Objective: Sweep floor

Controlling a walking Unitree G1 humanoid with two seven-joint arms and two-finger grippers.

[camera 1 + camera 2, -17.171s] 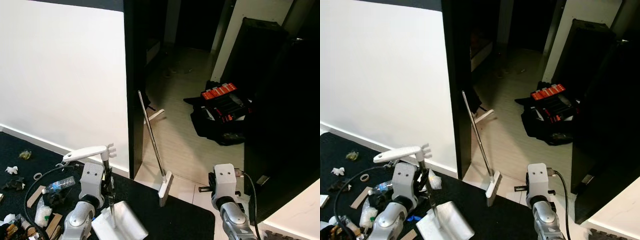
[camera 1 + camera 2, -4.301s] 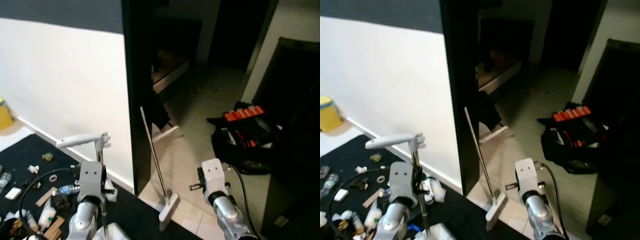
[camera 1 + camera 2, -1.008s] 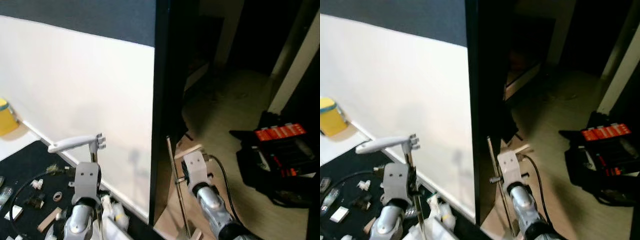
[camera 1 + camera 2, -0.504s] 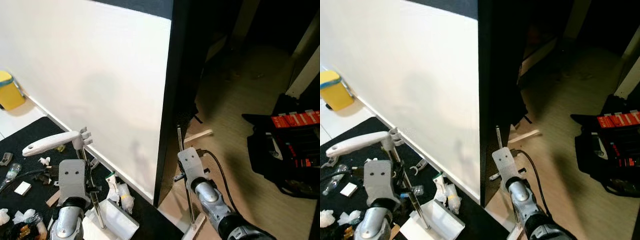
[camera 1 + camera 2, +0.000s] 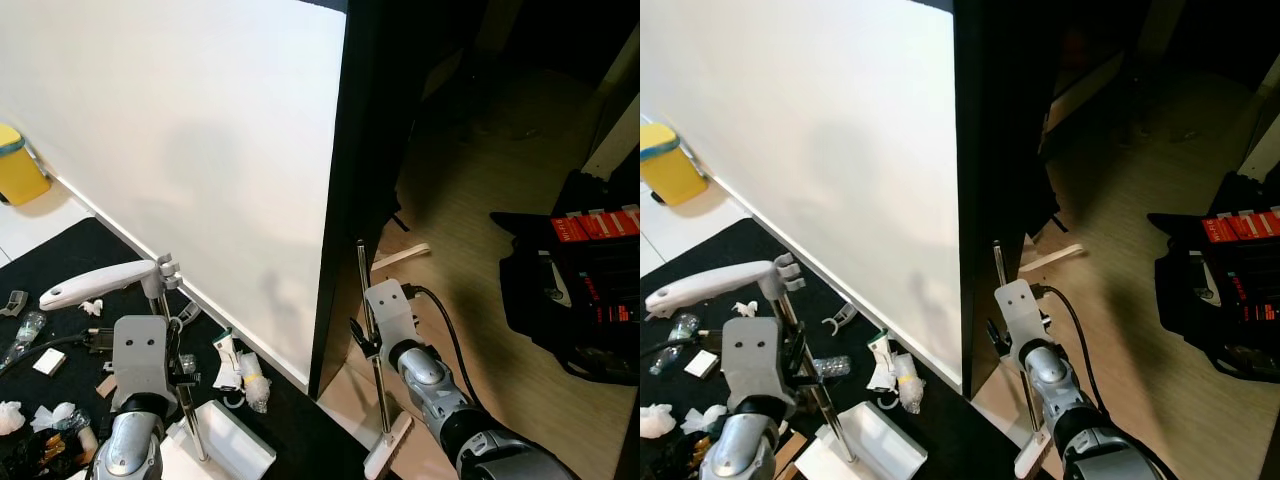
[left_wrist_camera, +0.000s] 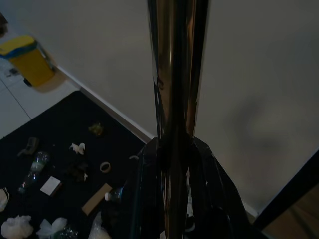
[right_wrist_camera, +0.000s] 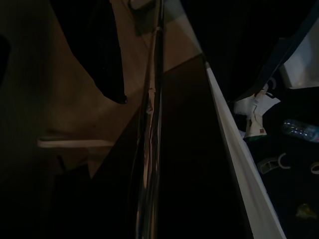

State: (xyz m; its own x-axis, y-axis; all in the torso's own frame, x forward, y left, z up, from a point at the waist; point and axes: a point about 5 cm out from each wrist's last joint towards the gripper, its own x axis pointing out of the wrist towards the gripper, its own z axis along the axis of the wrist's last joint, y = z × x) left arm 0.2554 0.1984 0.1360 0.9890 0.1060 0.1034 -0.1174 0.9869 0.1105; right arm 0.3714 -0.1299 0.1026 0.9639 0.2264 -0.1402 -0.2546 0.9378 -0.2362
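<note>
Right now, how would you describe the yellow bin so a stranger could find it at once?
Follow the long white wall to its far left end, where the black mat gives way to pale floor tiles. The yellow bin stands there against the wall's foot. It is the one bright yellow thing, far larger than the litter scattered on the mat.

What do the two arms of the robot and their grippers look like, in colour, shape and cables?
Both arms are silver metal with rounded joints. Each wrist carries a flat pale grey block: the left arm shows two small dark screw holes on its block, and the right arm has a black cable looping from its block. The left gripper's fingers are long, black and glossy.
</note>
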